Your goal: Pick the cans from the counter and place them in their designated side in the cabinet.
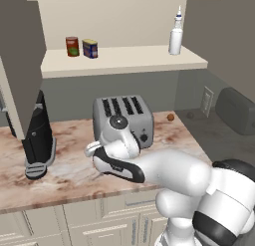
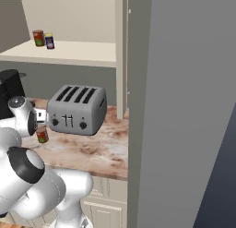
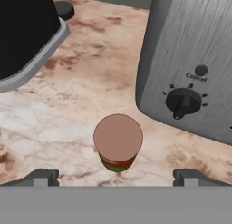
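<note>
Soft, even, rendered light with no glare. The can's red and green side shows toward 6 o'clock, and the toaster (image 3: 190,64) shows a dull brushed sheen. Edges are slightly coarse, without blur or distortion.

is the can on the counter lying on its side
No, the can stands upright on the counter beside the toaster, its round top facing the hand view.

The table (image 3: 90,82) looks like polished marbled stone – pinkish-brown. The toaster (image 3: 195,51) has brushed metal sides with a matt black knob (image 3: 182,101). The can (image 3: 118,141) has a smooth, matt top.
</note>
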Robot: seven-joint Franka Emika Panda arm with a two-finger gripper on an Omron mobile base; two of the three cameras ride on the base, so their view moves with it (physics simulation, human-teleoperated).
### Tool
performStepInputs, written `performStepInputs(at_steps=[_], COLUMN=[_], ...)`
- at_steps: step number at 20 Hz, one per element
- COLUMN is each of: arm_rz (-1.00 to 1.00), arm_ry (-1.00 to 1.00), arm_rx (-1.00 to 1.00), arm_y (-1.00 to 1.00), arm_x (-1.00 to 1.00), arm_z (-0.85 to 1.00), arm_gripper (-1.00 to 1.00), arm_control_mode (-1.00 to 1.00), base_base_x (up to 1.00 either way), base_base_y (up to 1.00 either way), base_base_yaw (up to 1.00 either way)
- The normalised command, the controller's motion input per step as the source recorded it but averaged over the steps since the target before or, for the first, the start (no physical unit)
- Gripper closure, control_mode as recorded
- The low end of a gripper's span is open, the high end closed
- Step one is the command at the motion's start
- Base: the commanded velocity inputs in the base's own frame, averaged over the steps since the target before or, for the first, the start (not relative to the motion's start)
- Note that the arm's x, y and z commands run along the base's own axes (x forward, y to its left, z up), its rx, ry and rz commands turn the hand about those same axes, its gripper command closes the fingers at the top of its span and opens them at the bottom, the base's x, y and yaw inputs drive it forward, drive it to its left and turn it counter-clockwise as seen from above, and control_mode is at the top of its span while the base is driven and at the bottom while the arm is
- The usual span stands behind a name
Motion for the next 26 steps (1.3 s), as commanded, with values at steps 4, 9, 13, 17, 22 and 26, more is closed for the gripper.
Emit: performStepInputs(at_steps=[4,9,13,17,22,26], arm_rz=[0.0,0.0,0.0,0.0,0.0,0.0], arm_ry=[0.0,0.0,0.0,0.0,0.0,0.0], arm_rx=[0.0,0.0,0.0,0.0,0.0,0.0], arm_y=[0.0,0.0,0.0,0.03,0.03,0.07], arm_x=[0.0,0.02,0.11,0.19,0.25,0.19], arm_z=[-0.24,-0.21,-0.15,-0.1,-0.04,-0.08], arm_gripper=[-1.0,-1.0,-1.0,-1.0,-1.0,-1.0], arm_control_mode=[-1.0,-1.0,-1.0,-1.0,-1.0,-1.0], base_base_x=[0.0,0.0,0.0,0.0,0.0,0.0], base_base_y=[0.0,0.0,0.0,0.0,0.0,0.0], base_base_yaw=[0.0,0.0,0.0,0.0,0.0,0.0])
